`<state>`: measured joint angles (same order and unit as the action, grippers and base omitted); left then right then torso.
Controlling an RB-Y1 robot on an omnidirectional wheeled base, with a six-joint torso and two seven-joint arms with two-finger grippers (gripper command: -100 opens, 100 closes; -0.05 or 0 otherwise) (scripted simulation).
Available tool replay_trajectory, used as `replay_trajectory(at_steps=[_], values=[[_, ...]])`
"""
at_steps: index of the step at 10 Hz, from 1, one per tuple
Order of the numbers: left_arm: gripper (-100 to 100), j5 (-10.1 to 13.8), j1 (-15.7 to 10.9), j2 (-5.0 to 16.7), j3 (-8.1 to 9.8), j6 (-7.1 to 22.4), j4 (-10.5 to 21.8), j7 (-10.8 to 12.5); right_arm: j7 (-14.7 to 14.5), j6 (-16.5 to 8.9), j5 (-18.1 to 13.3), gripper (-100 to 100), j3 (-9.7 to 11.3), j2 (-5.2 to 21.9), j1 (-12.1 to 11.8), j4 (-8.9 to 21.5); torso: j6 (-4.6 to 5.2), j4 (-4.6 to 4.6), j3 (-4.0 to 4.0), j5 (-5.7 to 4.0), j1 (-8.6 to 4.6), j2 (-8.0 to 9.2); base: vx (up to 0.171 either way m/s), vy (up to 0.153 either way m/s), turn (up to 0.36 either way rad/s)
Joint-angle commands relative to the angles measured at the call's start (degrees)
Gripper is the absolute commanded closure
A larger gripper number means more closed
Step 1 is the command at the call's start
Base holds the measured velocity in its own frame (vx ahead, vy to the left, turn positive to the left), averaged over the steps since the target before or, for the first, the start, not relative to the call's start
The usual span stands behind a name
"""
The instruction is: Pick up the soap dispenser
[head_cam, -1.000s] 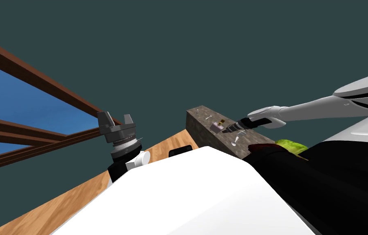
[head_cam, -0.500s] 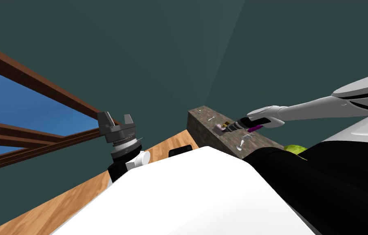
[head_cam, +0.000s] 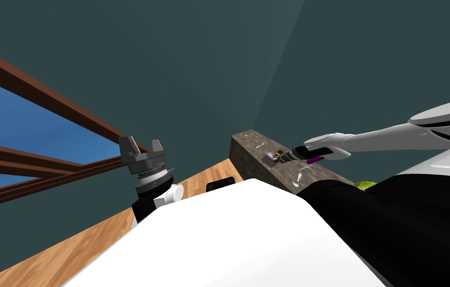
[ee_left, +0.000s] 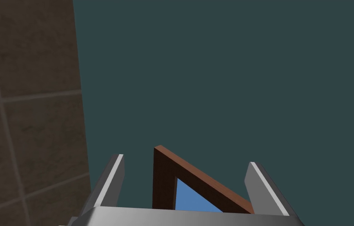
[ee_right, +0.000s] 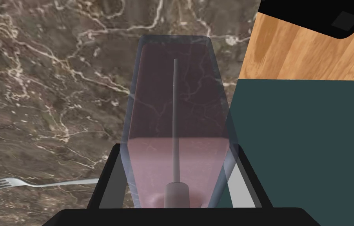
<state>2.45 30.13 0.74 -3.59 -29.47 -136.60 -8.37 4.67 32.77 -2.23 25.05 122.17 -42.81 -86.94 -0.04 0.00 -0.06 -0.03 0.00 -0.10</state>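
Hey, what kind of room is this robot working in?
Probably a kitchen, though a bathroom is possible: a brown marble counter with a fork on it, a clear soap dispenser of pink liquid, and a wood floor.

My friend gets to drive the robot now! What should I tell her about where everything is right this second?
Right end effector: shut on the soap dispenser, fingers against its two sides, over the marble counter.
Left end effector: open, holding nothing, raised on my left.
A fork lies on the counter beside the dispenser, apart from it.
Done: the grasp.
Left: lift the dispenser straight up. I cannot tell whether it is off the counter.
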Motion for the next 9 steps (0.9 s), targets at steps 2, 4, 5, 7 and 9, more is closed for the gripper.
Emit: replay_trajectory(at_steps=[2, 4, 5, 7, 9], values=[[0, 0.0, 0.0, 0.0, 0.0, 0.0, 0.0, 0.0, 0.0, -0.01, 0.0, 100, 0.0, 0.0, 0.0, 0.01, 0.0, 0.0, 0.01, -0.01, 0.0, 0.01, 0.0, 0.0, 0.0], [0, 0.0, 0.0, 0.0, 0.0, 0.0, 0.0, 0.0, 0.0, -0.01, 0.0, 100, 0.0, 0.0, 0.0, 0.01, 0.0, 0.0, 0.01, -0.01, 0.0, 0.02, 0.0, 0.0, 0.0], [0, 0.0, 0.0, 0.0, 0.0, 0.0, 0.0, 0.0, 0.0, -0.01, 0.0, 0, 0.0, 0.01, 0.0, 0.01, 0.0, 0.0, 0.01, -0.02, 0.0, 0.02, 0.0, 0.0, 0.0], [0, 0.0, 0.0, 0.0, 0.0, 0.0, 0.0, 0.0, 1.05, 0.91, 0.93, 100, -0.45, 3.03, 0.44, -0.8, 0.04, 0.02, 0.04, 0.01, -0.02, 0.08, -0.028, -0.016, -0.091], [0, 0.0, 0.0, 0.0, 0.0, 0.0, 0.0, 0.0, 1.32, 0.87, 1.01, 100, -0.71, 3.53, 0.38, -1.01, 0.03, 0.04, 0.1, 0.01, -0.02, 0.16, -0.025, -0.014, -0.034]])
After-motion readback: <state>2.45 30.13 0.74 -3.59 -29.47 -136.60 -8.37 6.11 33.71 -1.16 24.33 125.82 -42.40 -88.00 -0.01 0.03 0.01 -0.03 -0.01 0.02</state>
